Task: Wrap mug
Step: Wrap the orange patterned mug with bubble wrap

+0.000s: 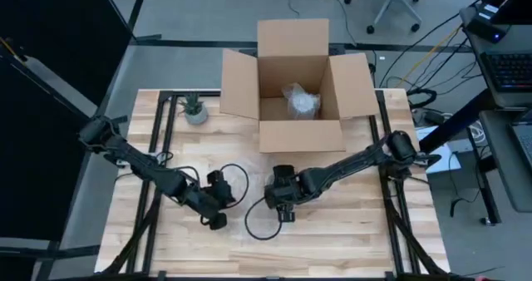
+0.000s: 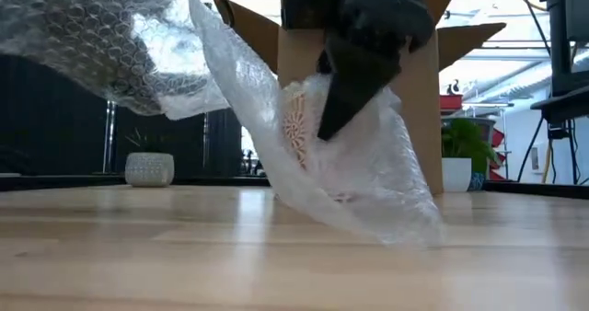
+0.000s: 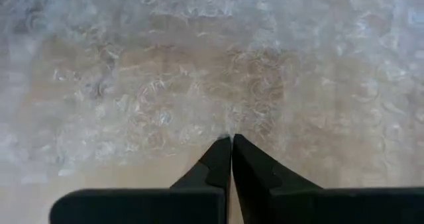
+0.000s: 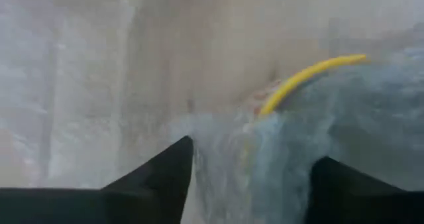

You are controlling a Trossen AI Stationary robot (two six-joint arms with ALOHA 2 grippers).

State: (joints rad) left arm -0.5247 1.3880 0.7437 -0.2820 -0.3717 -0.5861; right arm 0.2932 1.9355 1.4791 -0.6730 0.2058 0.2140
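A sheet of clear bubble wrap (image 1: 249,199) lies on the wooden table between my two grippers. In the low view it rises at the left (image 2: 101,35) and drapes down to the table at the right (image 2: 396,214). The mug (image 2: 296,127), pale with a red pattern and a yellow rim (image 4: 311,73), sits inside the wrap. My right gripper (image 1: 283,208) is at the mug, one dark finger (image 2: 337,104) along its side. My left gripper (image 1: 218,211) is shut on the wrap left of it. My left gripper pinches the bubble wrap (image 3: 230,132) between its two fingertips, and the sheet spreads out beyond them. Edge or fold, I cannot tell. My right gripper has the wrapped mug's body (image 4: 252,151) between its spread fingers, coming from above and slanting down. The wrap lies between fingers and mug and trails to the table.
An open cardboard box (image 1: 293,86) stands at the table's far edge with a bubble-wrapped bundle (image 1: 301,101) inside. A small potted plant (image 1: 195,109) stands at the far left. Bare wood lies along the near edge.
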